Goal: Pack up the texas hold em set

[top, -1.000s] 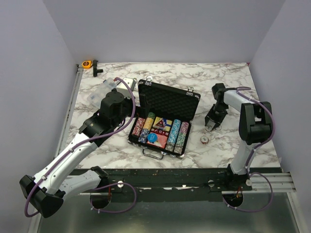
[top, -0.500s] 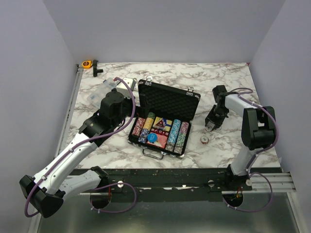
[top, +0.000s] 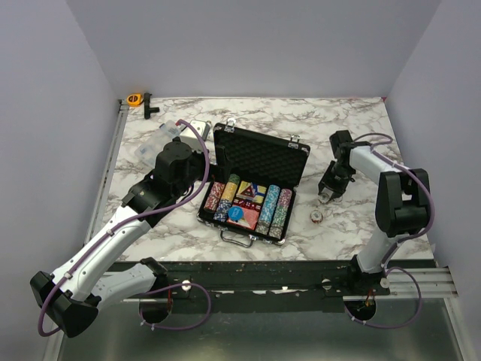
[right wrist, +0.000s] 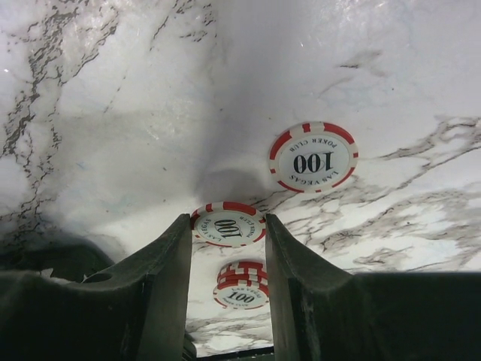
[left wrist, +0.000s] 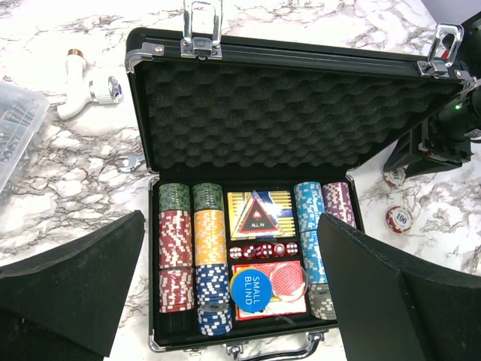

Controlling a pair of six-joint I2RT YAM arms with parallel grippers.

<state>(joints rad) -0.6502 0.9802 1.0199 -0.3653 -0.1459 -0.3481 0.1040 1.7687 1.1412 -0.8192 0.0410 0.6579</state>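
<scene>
top: case point(top: 259, 159) lies open mid-table point(top: 361, 128), right gripper point(top: 328, 197) low just right of it | left wrist: left gripper point(left wrist: 229, 226) spread wide before the case, chip rows point(left wrist: 176, 241) and deck point(left wrist: 287, 282) inside | right wrist: fingers point(right wrist: 169, 263) seemingly pinch one chip point(right wrist: 228, 224); second chip point(right wrist: 313, 156) and small stack point(right wrist: 240, 289) lie near on marble

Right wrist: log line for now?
case open | left gripper open | right gripper shut on 100 chip | loose chips beside case
</scene>
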